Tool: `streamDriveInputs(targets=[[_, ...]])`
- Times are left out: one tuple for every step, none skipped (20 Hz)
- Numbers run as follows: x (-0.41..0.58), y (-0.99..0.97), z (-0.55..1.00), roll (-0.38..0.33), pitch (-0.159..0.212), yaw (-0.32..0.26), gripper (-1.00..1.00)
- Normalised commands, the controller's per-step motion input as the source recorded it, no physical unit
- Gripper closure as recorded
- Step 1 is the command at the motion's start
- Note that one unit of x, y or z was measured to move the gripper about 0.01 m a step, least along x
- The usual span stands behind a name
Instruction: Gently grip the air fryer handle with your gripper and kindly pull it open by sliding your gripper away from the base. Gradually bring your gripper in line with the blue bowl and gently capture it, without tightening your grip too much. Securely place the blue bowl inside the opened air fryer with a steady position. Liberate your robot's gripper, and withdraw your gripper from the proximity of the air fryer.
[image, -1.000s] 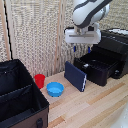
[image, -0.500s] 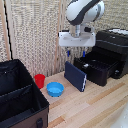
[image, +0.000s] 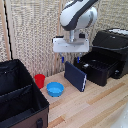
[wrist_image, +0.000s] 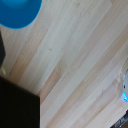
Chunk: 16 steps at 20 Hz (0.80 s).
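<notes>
The black air fryer (image: 111, 46) stands at the exterior view's right with its drawer (image: 96, 69) pulled out. I cannot make out the air fryer handle. On the wooden table (image: 95, 107) sits the light-blue bowl (image: 55, 89), which also shows at the edge of the wrist view as the bowl (wrist_image: 16, 11). My gripper (image: 70, 60) hangs open and empty above the table, higher than the bowl and toward the exterior view's right of it. It is to the left of the drawer. One fingertip (wrist_image: 125, 86) shows at the wrist view's border.
A dark-blue flat slab (image: 75, 76) stands tilted between the bowl and the drawer, just under the gripper. A small red cup (image: 39, 80) stands behind the bowl. A black fabric case (image: 20, 100) fills the exterior view's lower left. A dark block (wrist_image: 17, 107) sits in a corner of the wrist view.
The gripper has moved toward the exterior view's left and lower, away from the air fryer and nearer the bowl. It stays open. The bowl has not moved.
</notes>
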Motion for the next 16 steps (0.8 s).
streamDriveInputs(targets=[[0.211,0.18,-0.40,0.031,0.000,0.047,-1.00],[0.220,0.18,-0.40,0.002,0.000,0.054,-1.00],[0.211,0.18,-0.43,0.000,0.000,0.051,-1.00],[0.246,0.16,-0.47,0.000,0.000,0.043,-1.00],[0.226,0.11,-0.45,0.000,0.000,0.039,-1.00],[0.203,0.15,-0.43,-0.018,0.000,0.033,-1.00],[0.186,0.14,-0.42,-0.021,0.000,0.031,-1.00],[0.174,0.16,-0.41,-0.030,0.000,0.030,-1.00],[0.140,0.14,-0.37,-0.041,0.000,0.029,-1.00],[0.117,0.16,-0.37,-0.042,0.000,0.027,-1.00],[0.097,0.13,-0.38,-0.040,0.000,0.030,-1.00],[0.100,0.16,-0.39,-0.056,0.000,0.031,-1.00],[0.120,0.15,-0.41,-0.055,0.000,0.034,-1.00],[0.114,0.15,-0.42,-0.048,0.000,0.034,-1.00],[0.126,0.15,-0.43,-0.044,0.000,0.034,-1.00],[0.126,0.13,-0.40,-0.042,0.000,0.034,-1.00]])
